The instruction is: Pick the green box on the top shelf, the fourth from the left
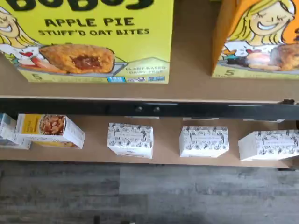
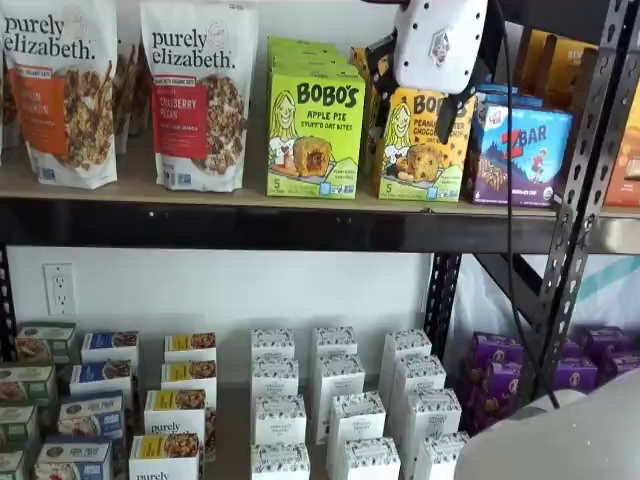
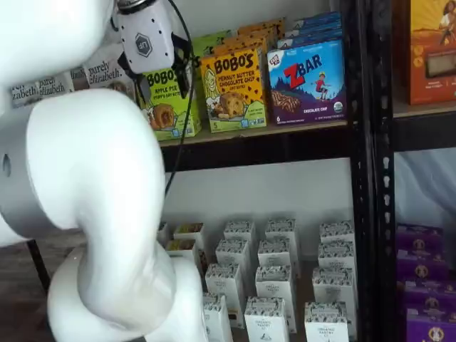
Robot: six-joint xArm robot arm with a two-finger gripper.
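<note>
The green box [image 2: 315, 130] stands upright on the top shelf [image 2: 250, 225], reading "BOBO'S APPLE PIE", with more green cartons behind it. In the wrist view the green box [image 1: 98, 42] fills the upper left above the black beam of the top shelf [image 1: 149, 108]. My gripper [image 3: 155, 77] hangs in front of the green box [image 3: 171, 107], close to its upper face but apart from it. Its two black fingers [image 3: 182, 71] stand apart with the carton's front showing between them, so it is open and holds nothing. In a shelf view the gripper [image 2: 415, 95] overlaps the neighbouring yellow-orange box.
A yellow-orange Bobo's peanut butter box [image 2: 425, 150] sits right beside the green one, then a blue ZBar box [image 2: 520, 150]. Two Purely Elizabeth bags [image 2: 200, 95] stand to the left. Dark steel uprights [image 2: 575, 190] frame the right. Small white boxes [image 2: 335, 385] fill the lower level.
</note>
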